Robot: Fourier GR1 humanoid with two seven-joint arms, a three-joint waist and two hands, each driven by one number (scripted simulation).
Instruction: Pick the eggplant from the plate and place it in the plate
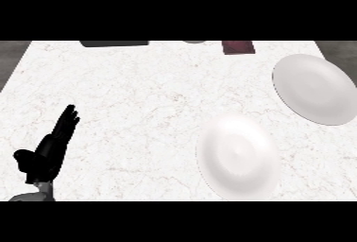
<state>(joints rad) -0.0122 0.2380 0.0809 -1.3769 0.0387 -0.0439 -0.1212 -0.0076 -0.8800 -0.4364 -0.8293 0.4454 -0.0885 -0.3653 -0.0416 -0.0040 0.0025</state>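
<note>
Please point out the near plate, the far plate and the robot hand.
near plate [238, 156], head view, on its centre.
far plate [315, 89], head view, on its centre.
left robot hand [49, 149], head view, on its palm.

Black left hand [45, 151], slim matte fingers [66, 120]; grey forearm [31, 196] stub below.

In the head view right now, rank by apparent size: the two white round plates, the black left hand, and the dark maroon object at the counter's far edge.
1. Near white plate
2. Far white plate, similar; nearness may favour the first
3. Black left hand
4. Dark maroon object, partly cut off
</note>
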